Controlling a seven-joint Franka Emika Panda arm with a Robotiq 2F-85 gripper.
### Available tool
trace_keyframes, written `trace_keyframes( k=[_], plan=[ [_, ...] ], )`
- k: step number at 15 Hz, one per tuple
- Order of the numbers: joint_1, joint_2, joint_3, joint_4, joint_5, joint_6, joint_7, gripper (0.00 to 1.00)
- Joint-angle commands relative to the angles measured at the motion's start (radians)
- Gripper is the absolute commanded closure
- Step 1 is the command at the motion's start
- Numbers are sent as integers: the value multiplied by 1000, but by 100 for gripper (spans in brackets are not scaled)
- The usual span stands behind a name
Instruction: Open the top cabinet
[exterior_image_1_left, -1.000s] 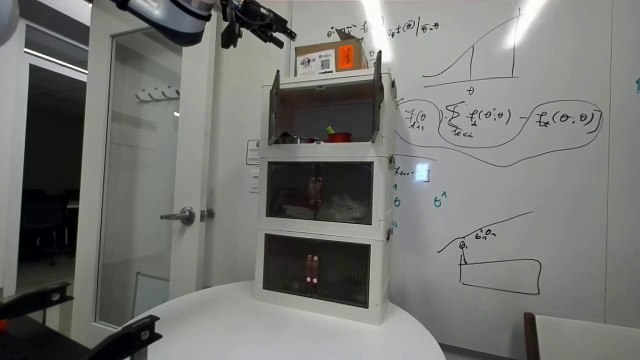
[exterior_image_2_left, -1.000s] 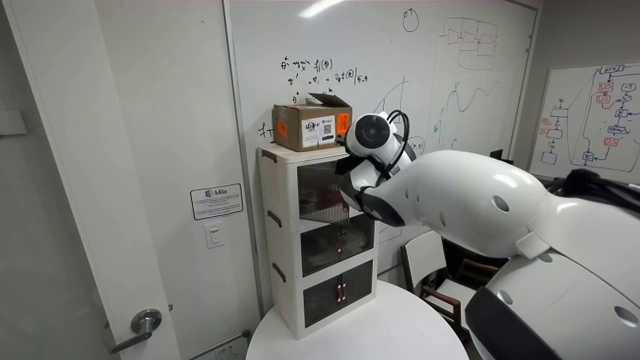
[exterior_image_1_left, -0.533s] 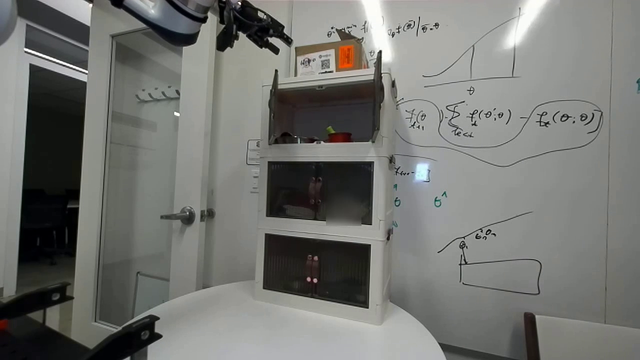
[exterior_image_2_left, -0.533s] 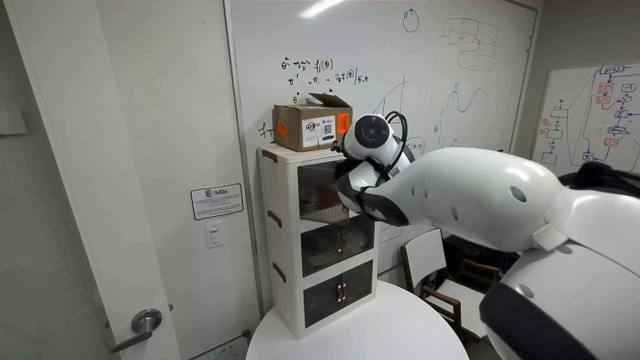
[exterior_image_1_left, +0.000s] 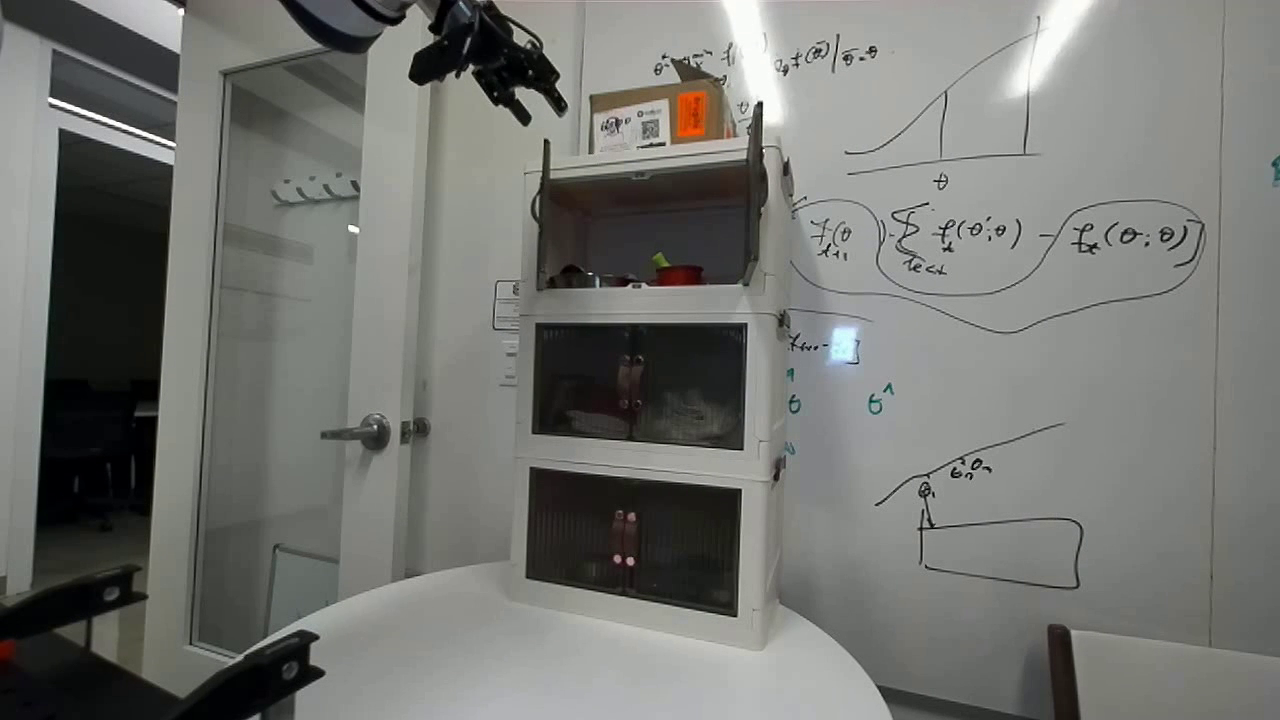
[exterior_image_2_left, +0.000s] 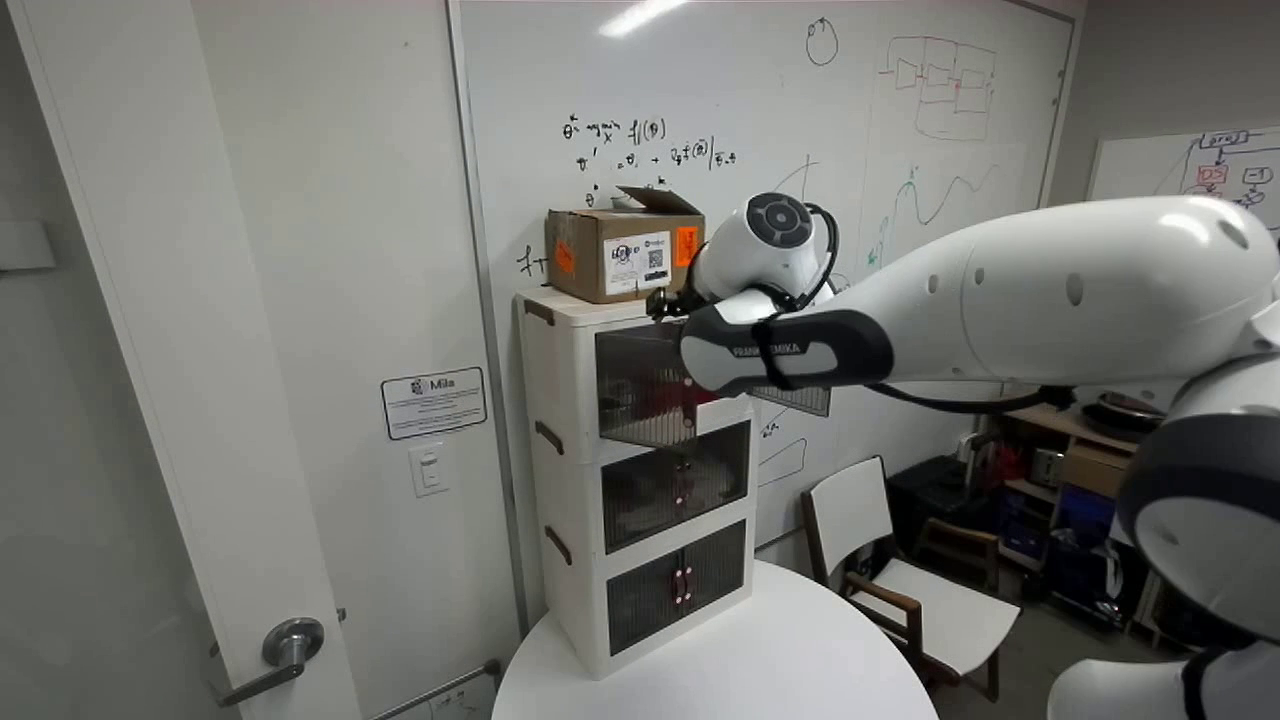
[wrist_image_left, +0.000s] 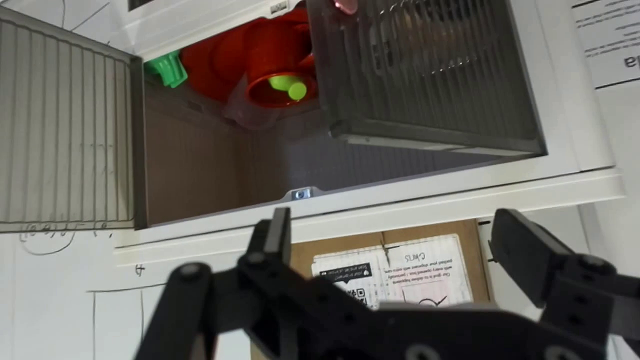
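Observation:
The top cabinet (exterior_image_1_left: 660, 225) is the upper unit of a white three-unit stack, also in an exterior view (exterior_image_2_left: 555, 375) and the wrist view (wrist_image_left: 400, 191). Both its ribbed doors stand swung outward: the left door (exterior_image_1_left: 543, 220) and the right door (exterior_image_1_left: 755, 195). Inside are a red pot (exterior_image_1_left: 680, 275) and other red and green items. My gripper (exterior_image_1_left: 543, 108) is in the air in front of the stack, above and left of the left door. It also shows partly behind the arm (exterior_image_2_left: 662, 304). In the wrist view its fingers (wrist_image_left: 392, 220) are wide apart with nothing between them.
A cardboard box (exterior_image_1_left: 660, 115) stands on the stack. The middle (exterior_image_1_left: 690, 385) and lower units (exterior_image_1_left: 685, 545) have closed dark doors. The stack stands on a round white table (exterior_image_1_left: 560, 665). A glass door (exterior_image_1_left: 290, 350) is at left. A chair (exterior_image_2_left: 930, 600) is beside the table.
My gripper has moved down and slightly left in an exterior view and tilted downward. The arm's elbow has risen. The left door has swung slightly wider.

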Motion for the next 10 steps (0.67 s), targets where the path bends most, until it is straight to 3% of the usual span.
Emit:
trace_keyframes(
  k=[1,6,10],
  plan=[
    [179,204,-113,108,-29,-103,-117,0],
    [526,338,-374,233,2,-316,-246,0],
    [820,374,-642,336,29,-592,-356,0]
  ],
)
